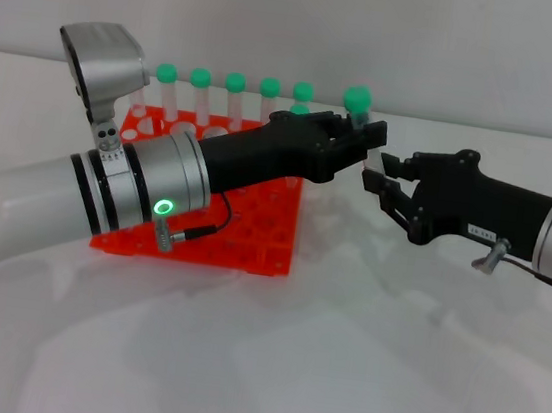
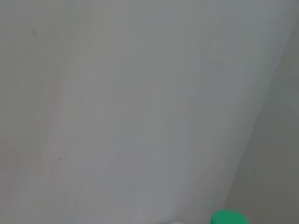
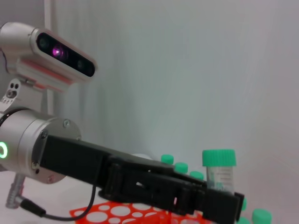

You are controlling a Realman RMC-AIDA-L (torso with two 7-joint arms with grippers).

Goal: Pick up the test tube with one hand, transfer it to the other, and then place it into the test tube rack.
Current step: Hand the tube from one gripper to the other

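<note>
Left pincer [image 1: 363,137] gripping test tube [image 3: 219,170], upright

Green-capped clear test tube [image 1: 360,116] stands upright, clamped in the left pincer [image 1: 362,142] beside the orange-red test tube rack [image 1: 252,234]; right pincer [image 1: 384,185] closed on its lower end.

You see the test tube rack [image 1: 252,234] on the table [image 1: 336,375], under the left gripper [image 1: 365,137]. The test tube [image 1: 360,111] stands upright in that gripper, just left of the right gripper [image 1: 384,185]. More tubes [image 1: 234,96] line the rack's back row.
</note>
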